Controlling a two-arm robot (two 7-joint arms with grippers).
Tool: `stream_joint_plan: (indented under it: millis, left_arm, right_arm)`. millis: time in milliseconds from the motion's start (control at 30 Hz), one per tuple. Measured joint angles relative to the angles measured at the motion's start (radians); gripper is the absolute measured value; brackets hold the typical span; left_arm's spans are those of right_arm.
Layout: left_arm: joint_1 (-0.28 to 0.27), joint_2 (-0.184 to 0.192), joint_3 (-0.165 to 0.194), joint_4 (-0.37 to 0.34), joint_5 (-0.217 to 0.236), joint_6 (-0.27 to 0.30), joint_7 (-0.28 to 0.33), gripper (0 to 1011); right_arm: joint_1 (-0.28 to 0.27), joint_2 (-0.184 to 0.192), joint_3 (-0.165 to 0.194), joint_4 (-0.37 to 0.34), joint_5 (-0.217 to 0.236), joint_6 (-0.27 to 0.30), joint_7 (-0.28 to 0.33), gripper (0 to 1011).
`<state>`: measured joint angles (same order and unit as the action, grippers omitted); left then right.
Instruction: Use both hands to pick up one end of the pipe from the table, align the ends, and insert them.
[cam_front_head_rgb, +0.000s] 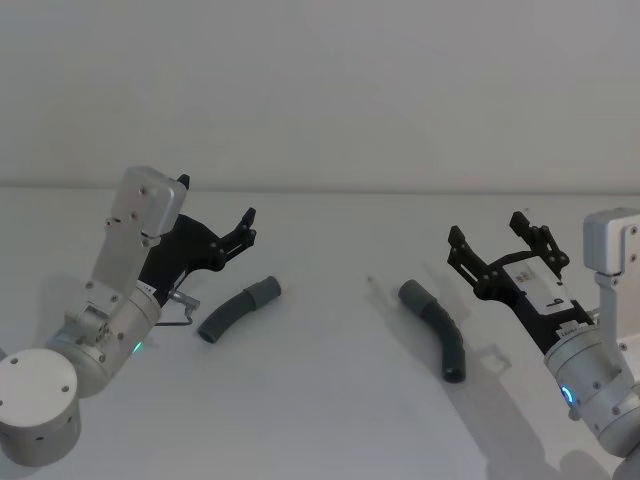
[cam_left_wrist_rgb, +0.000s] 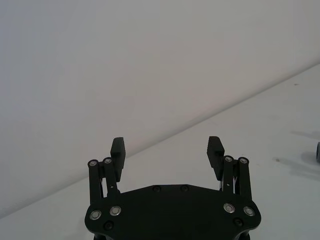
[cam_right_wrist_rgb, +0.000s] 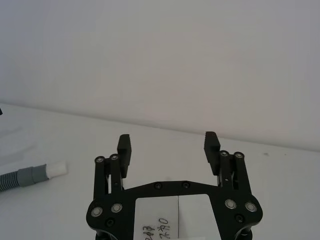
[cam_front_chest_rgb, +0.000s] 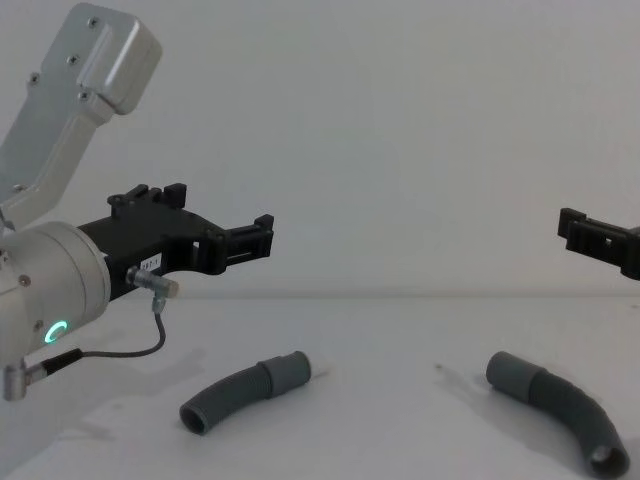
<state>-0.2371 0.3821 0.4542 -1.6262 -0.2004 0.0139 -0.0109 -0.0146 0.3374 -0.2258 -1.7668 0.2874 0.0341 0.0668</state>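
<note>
Two grey corrugated pipe pieces lie well apart on the white bench (cam_front_head_rgb: 330, 400). The left piece (cam_front_head_rgb: 238, 307) and the right piece (cam_front_head_rgb: 437, 325) are both curved, with their plain ends nearer the robot and their cuffs farther off, angled inward. The left cuff (cam_front_head_rgb: 268, 290) carries a white tip (cam_right_wrist_rgb: 56, 169). The right cuff (cam_front_head_rgb: 410, 293) looks wider. Expect light, springy hose: the ribs should give grip but would probably flatten under a hard squeeze. Take hold on the ribs just behind each cuff, leaving the smooth ends free to mate. Farther back, raised off the bench, the left claw (cam_front_head_rgb: 247, 228) and the right claw (cam_front_head_rgb: 488, 228) hang with jaws spread, holding nothing.
</note>
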Motion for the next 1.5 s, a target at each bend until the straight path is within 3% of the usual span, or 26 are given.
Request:
stream_joint_plan:
  millis: [200, 1133, 1500]
  left_arm:
    - [0.000, 0.000, 0.000, 0.000, 0.000, 0.000, 0.000, 1001]
    - [0.000, 0.001, -0.001, 0.000, 0.000, 0.000, -0.001, 1001]
    - [-0.005, 0.052, -0.001, -0.028, -0.003, 0.040, -0.074, 1001]
  right_arm:
    - [0.000, 0.000, 0.000, 0.000, 0.000, 0.000, 0.000, 1002]
    - [0.000, 0.000, 0.000, 0.000, 0.000, 0.000, 0.000, 1002]
    - [0.000, 0.000, 0.000, 0.000, 0.000, 0.000, 0.000, 1001]
